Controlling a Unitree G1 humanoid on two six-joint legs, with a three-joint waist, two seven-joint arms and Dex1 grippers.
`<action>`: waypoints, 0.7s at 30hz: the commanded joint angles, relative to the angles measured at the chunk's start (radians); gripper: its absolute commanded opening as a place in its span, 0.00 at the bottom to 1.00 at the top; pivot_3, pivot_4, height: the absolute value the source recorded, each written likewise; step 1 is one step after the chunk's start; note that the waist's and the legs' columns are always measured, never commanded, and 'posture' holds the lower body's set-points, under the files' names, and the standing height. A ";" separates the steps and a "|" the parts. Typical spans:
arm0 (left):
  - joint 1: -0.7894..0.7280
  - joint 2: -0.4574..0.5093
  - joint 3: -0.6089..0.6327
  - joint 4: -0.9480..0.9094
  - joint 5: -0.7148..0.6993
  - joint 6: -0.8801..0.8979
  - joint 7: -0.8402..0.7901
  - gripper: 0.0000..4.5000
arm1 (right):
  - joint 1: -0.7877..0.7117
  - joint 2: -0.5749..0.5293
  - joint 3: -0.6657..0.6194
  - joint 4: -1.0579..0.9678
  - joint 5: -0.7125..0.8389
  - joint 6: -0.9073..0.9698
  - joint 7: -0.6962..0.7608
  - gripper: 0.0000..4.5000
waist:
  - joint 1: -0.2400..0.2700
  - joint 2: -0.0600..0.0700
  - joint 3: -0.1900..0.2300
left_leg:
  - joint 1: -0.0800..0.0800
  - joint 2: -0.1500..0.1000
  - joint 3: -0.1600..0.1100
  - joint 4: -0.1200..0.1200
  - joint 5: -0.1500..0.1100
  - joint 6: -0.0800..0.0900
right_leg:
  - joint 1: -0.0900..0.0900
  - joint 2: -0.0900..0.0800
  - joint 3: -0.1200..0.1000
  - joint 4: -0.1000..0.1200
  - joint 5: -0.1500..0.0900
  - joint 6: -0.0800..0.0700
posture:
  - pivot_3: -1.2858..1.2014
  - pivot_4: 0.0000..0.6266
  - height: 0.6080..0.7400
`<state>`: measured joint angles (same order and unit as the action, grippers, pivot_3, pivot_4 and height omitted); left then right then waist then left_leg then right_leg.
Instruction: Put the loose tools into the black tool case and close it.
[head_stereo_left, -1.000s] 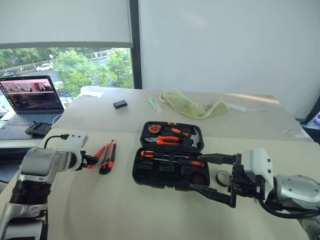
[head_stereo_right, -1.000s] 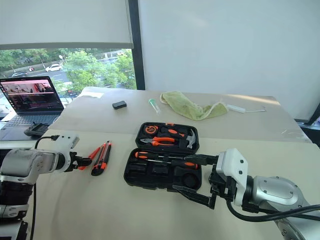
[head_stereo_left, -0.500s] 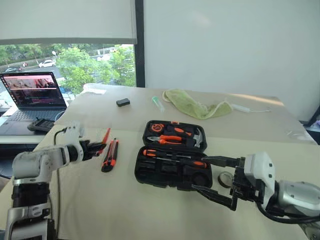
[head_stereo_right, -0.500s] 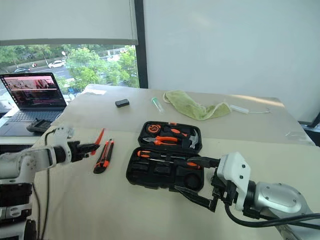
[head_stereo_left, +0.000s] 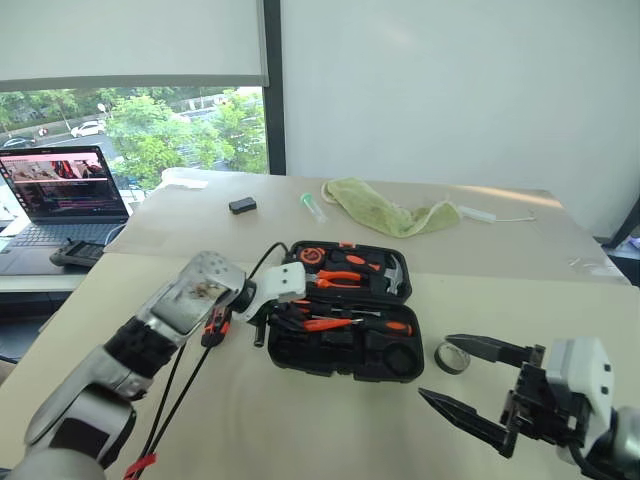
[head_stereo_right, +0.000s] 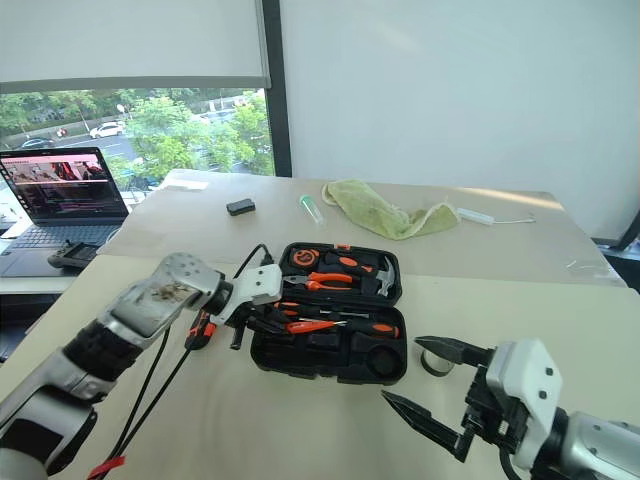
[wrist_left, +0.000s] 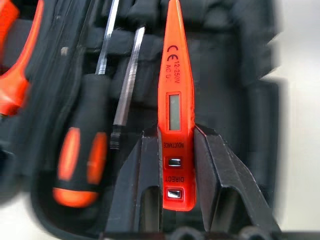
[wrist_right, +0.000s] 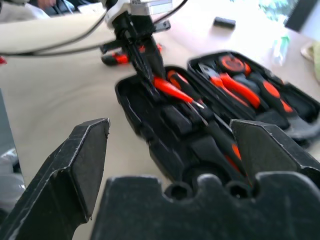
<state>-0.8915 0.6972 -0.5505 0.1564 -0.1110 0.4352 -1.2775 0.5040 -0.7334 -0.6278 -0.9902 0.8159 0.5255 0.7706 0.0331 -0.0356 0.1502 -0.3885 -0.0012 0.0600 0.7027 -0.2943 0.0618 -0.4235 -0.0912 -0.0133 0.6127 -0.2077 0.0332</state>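
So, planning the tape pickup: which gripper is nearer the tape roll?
Right. The right gripper hangs open just beside the tape roll; the left gripper is across the black tool case, holding the tester screwdriver.

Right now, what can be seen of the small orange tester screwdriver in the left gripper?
The small orange tester screwdriver is a slim, flat plastic body tapering to a point. It carries a small grey display window, CE and voltage markings, and two little metal buttons labelled Inductance and Direct. The left gripper is shut on its button end, a black finger pressing each side. Its tip points out over the open black plastic tool case, above two long screwdrivers lying in the moulded slots.
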 joint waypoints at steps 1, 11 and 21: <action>-0.041 -0.015 -0.011 0.078 0.069 -0.125 -0.056 0.10 | 0.037 0.010 -0.066 -0.050 0.036 -0.040 0.004 1.00 | -0.004 0.000 0.000 | 0.000 0.000 0.000 0.000 0.000 0.000 | 0.000 0.000 0.000 0.000 0.000 0.000 | 0.52 0.24 1.00; -0.083 -0.060 -0.015 0.226 0.188 -0.252 -0.116 0.10 | 0.105 0.003 -0.066 -0.057 0.039 -0.100 -0.021 1.00 | -0.004 0.000 0.000 | -0.001 0.000 0.000 0.003 -0.001 0.002 | 0.001 -0.001 0.000 0.000 0.001 0.002 | 0.52 0.24 1.00; -0.080 -0.069 0.003 0.206 0.227 -0.136 -0.117 0.10 | 0.161 0.001 -0.060 -0.057 0.030 -0.151 -0.028 1.00 | -0.012 0.000 0.000 | 0.000 0.001 0.000 0.007 -0.001 0.002 | 0.001 -0.001 0.000 0.004 0.001 0.002 | 0.52 0.24 1.00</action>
<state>-0.9625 0.6224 -0.5625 0.3639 0.0780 0.2455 -1.4070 0.6568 -0.7275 -0.6745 -1.0231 0.8382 0.4058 0.7429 0.0211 -0.0354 0.1501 -0.3888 -0.0002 0.0599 0.7110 -0.2957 0.0642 -0.4221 -0.0922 -0.0133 0.6172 -0.2067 0.0355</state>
